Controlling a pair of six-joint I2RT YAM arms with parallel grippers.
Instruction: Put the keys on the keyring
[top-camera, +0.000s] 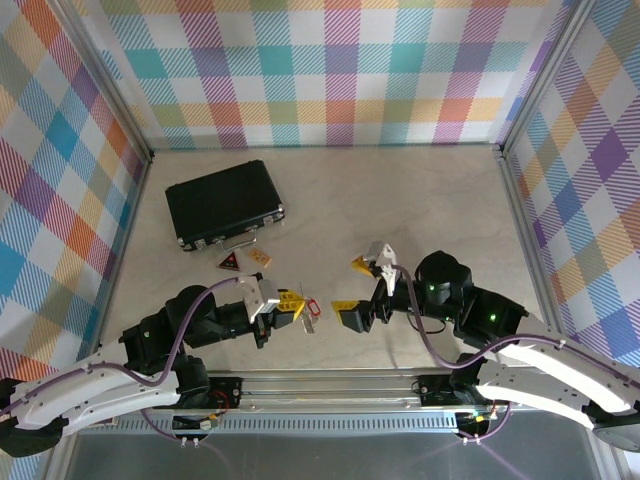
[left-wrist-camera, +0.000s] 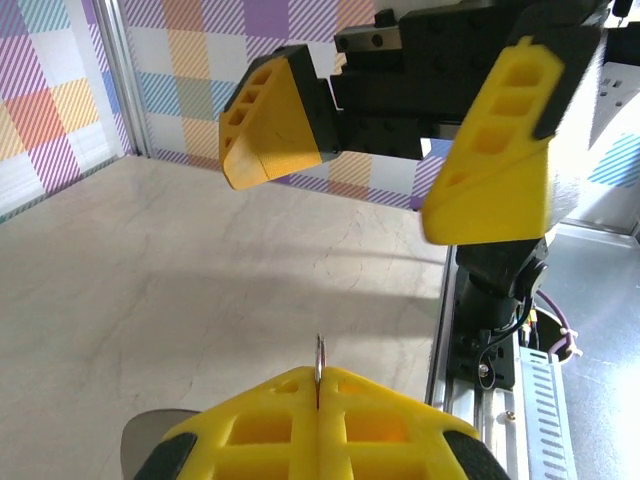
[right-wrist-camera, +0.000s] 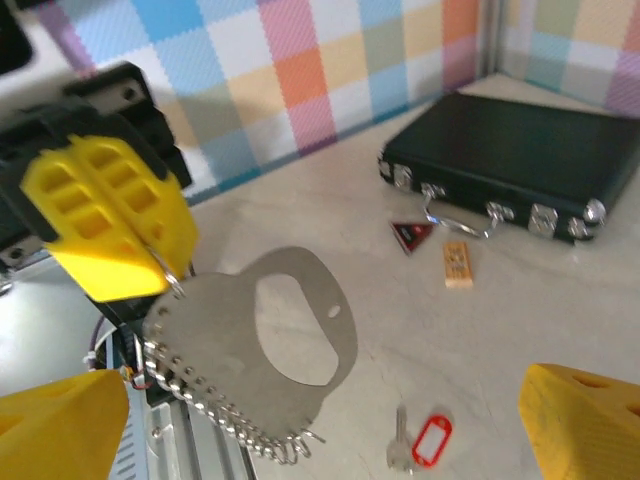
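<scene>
Flat on the pale marbled table (right-wrist-camera: 520, 330): red-tagged key (right-wrist-camera: 418, 443), near the bumpy edge of the keyring (right-wrist-camera: 270, 340), not threaded on. Keyring raised off the surface, pinched at one corner by the left gripper (right-wrist-camera: 155, 265), jaws clamped tight on it. Facing the keyring, right gripper (top-camera: 352, 285), jaws spread wide, empty. Beyond the keyring, black case (right-wrist-camera: 510, 160), with triangular tag (right-wrist-camera: 412, 235) and tan tag (right-wrist-camera: 457, 263) beside it. All around, pastel plaid walls (top-camera: 340, 60).
</scene>
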